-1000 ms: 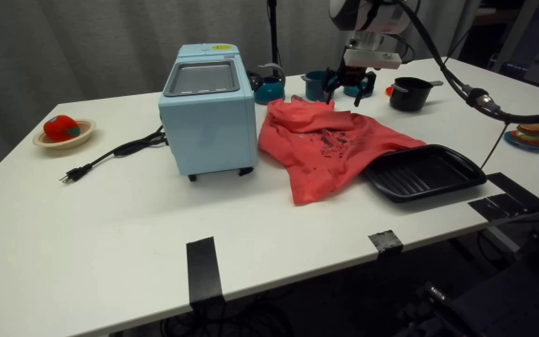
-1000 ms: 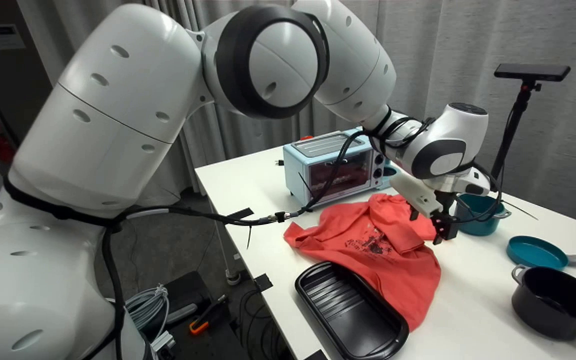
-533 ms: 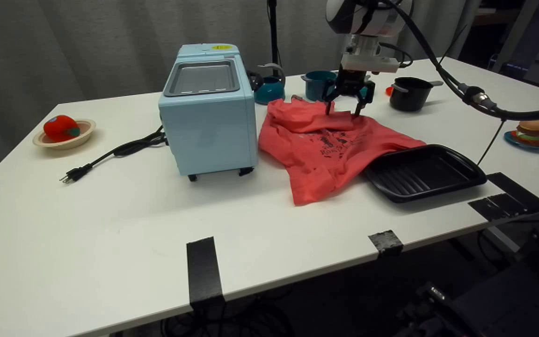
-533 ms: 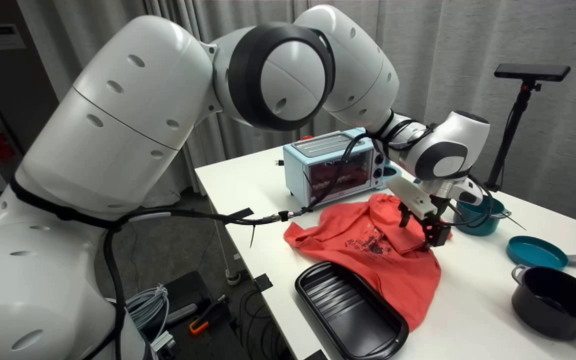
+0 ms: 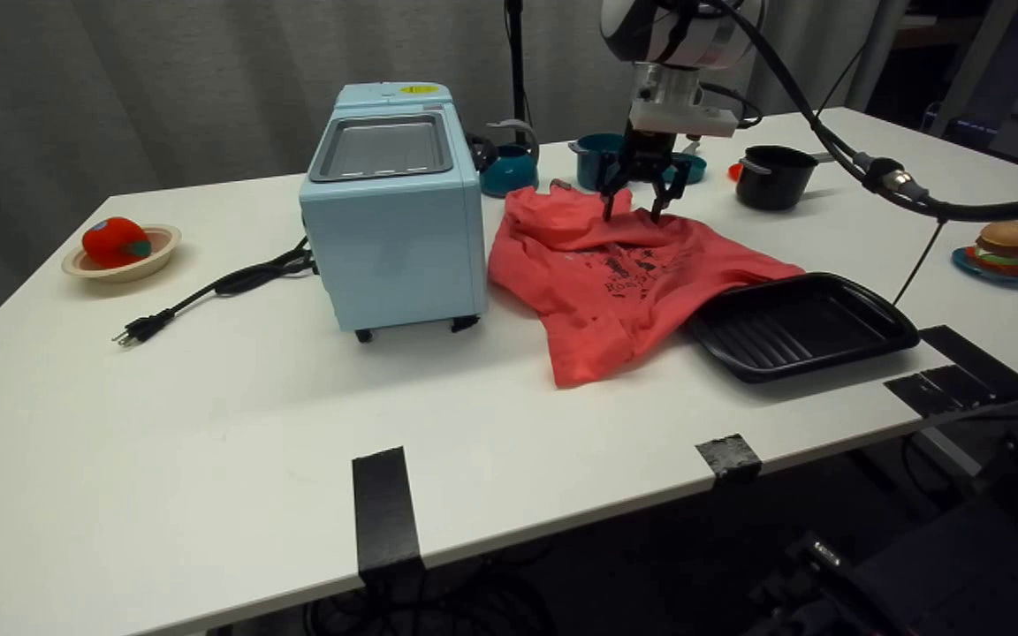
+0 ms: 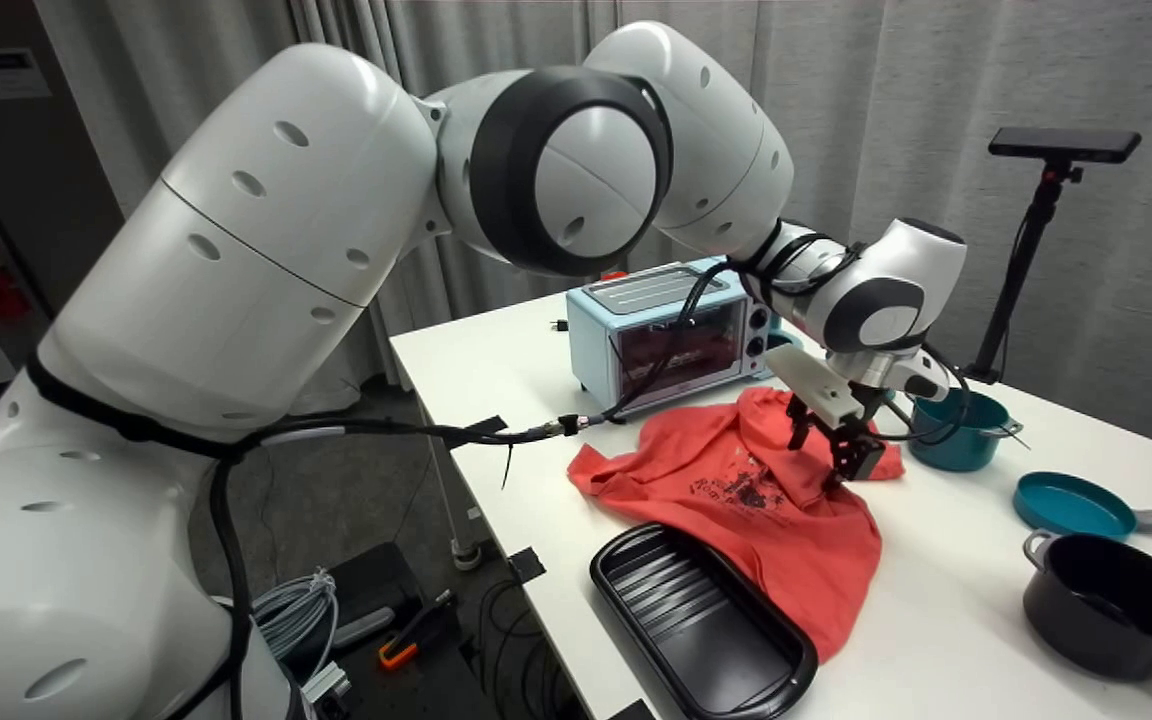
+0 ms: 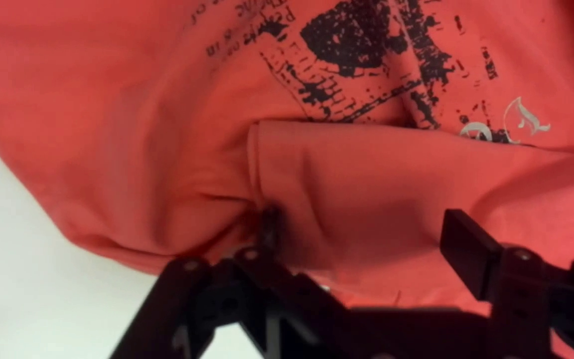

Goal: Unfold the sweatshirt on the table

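A red sweatshirt (image 5: 571,283) with a dark print (image 7: 349,37) lay rumpled on a white table (image 5: 208,424), one flap (image 7: 391,169) folded partly over the print. At that flap, a black claw (image 5: 631,212) pointed down, its two fingers (image 7: 469,249) spread apart; whether they touched it could not be told. A black tray (image 6: 706,620) touched one side of the sweatshirt, and a light blue toaster oven (image 5: 394,230) stood just beside another.
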